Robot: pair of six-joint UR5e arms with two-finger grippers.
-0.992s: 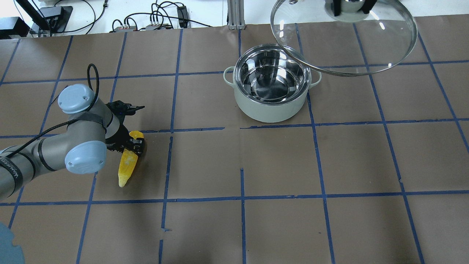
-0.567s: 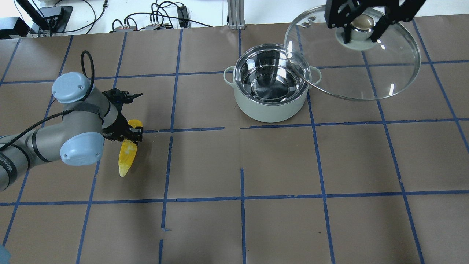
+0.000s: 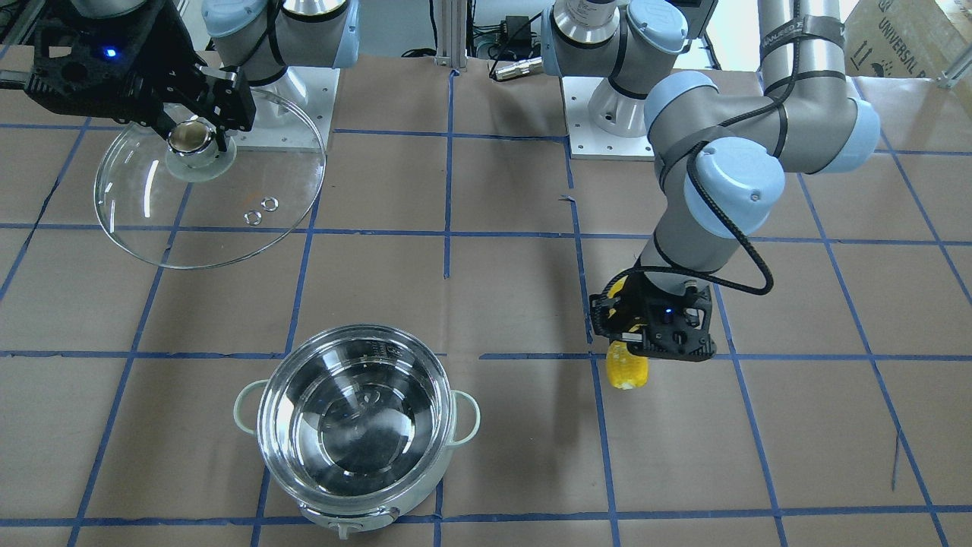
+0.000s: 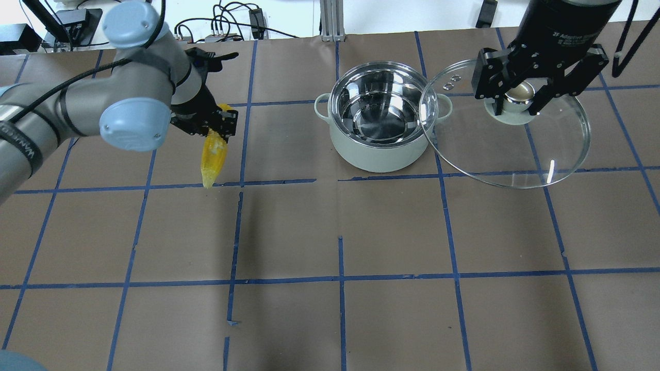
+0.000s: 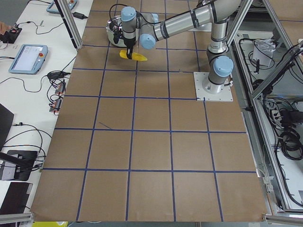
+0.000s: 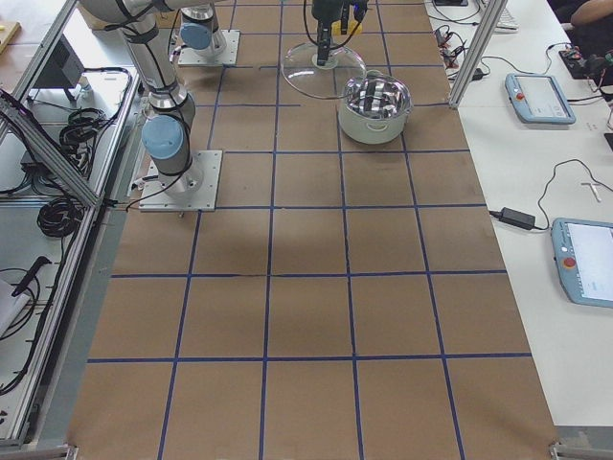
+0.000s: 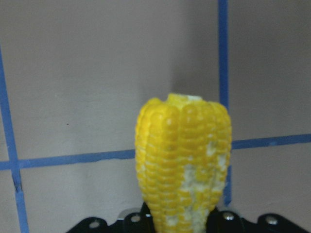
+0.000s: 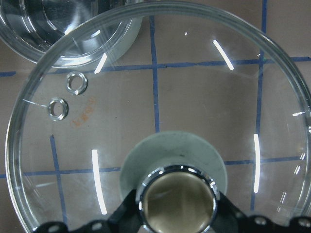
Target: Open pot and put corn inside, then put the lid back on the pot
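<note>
The pale grey pot (image 4: 381, 147) stands open at the far middle of the table, its steel inside bare; it also shows in the front view (image 3: 353, 425). My left gripper (image 4: 212, 122) is shut on the thick end of the yellow corn (image 4: 213, 157) and holds it off the table, left of the pot. The left wrist view shows the corn (image 7: 182, 165) close up. My right gripper (image 4: 520, 95) is shut on the knob of the glass lid (image 4: 521, 154). It holds the lid right of the pot, and the lid's rim overlaps the pot's right handle.
Cables and power boxes (image 4: 221, 31) and an aluminium post (image 4: 332, 20) lie along the far edge. The arm bases (image 3: 607, 114) stand on the robot's side. Blue tape lines (image 4: 340, 281) grid the brown table cover.
My left arm has lifted the corn off the table and carried it toward the far side and the pot. My right gripper has brought the lid down and to the right of the pot.
</note>
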